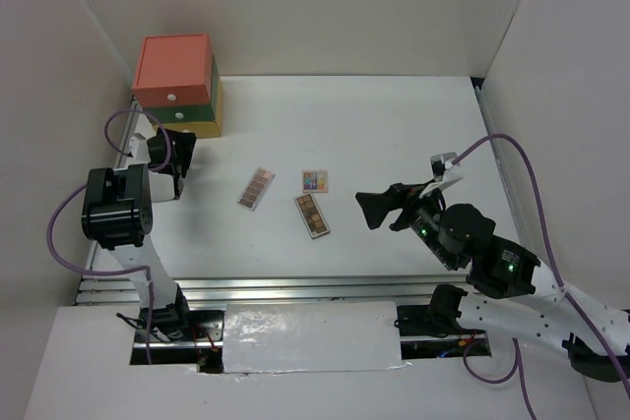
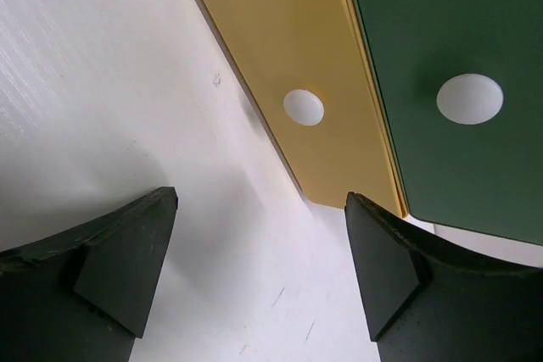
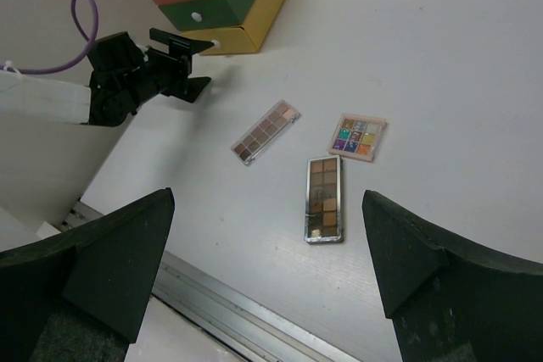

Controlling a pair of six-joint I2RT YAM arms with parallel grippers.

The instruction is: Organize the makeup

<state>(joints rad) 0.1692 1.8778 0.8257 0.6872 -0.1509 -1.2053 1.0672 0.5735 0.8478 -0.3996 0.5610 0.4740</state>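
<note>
Right now my left gripper (image 2: 259,239) has its fingers spread wide with nothing between them, low over the white table (image 2: 110,82). Just ahead of the fingertips stands the stacked drawer box (image 1: 177,86). The yellow drawer (image 2: 280,40) faces me, its white knob (image 2: 303,107) beyond the gap. The green drawer (image 2: 458,23) lies past the finger on the right of my wrist view. The yellow drawer's corner comes close to that finger; I cannot tell whether they touch.

My right gripper (image 3: 268,209) is also spread apart and empty, hanging above the table. Three palettes lie flat below and ahead of its fingers, the pinkish one apart from the other two. The brown palette (image 3: 324,198) is nearest, in line with the gap between the fingers. The multicolour palette (image 3: 357,136) lies just beyond it, toward the finger on the right of that view. The pinkish palette (image 3: 265,131) lies at an angle, on the other finger's side. All three are well apart from my left fingers.
</note>
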